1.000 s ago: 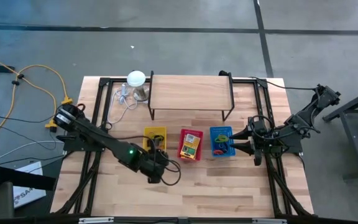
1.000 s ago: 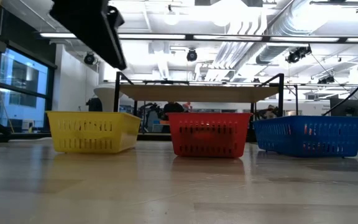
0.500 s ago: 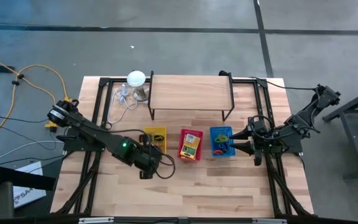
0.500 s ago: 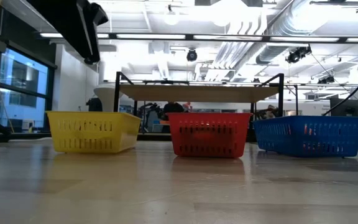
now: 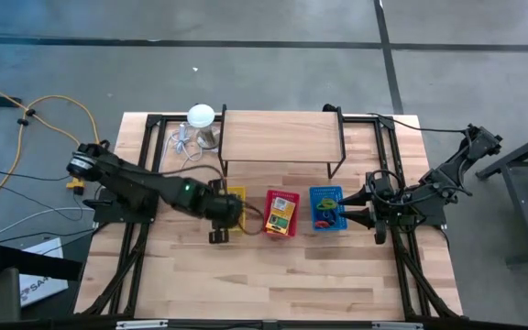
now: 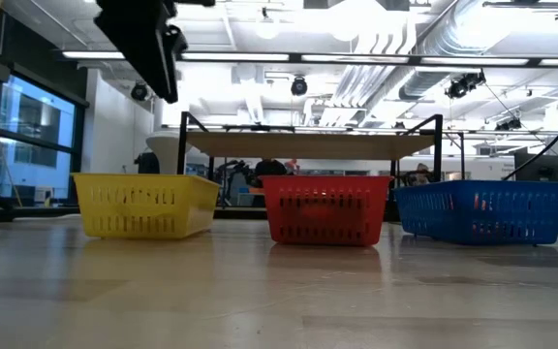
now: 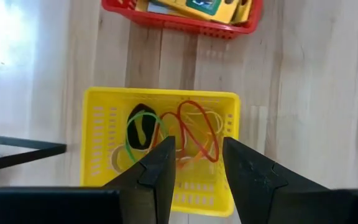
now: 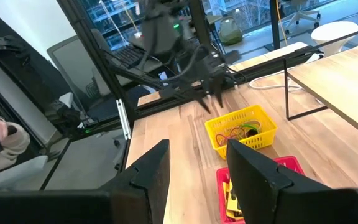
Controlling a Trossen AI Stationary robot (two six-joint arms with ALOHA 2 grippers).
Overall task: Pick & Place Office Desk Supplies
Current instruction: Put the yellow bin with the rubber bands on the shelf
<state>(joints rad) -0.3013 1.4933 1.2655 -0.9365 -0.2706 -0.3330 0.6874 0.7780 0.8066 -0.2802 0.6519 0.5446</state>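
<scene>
Left hand (image 7: 196, 171) hovering directly above yellow basket (image 7: 98, 134), fingers spread, pinching nothing. Rubber bands (image 7: 194, 127) lying inside yellow basket. Card boxes (image 5: 281, 216) sitting in red basket (image 5: 281, 230), just beside yellow basket. My right hand (image 5: 352, 216) waiting beyond blue basket (image 5: 327, 225), fingers spread, well apart from yellow basket.

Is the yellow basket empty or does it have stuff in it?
Not empty. The yellow basket holds rubber bands, orange and green.
</scene>
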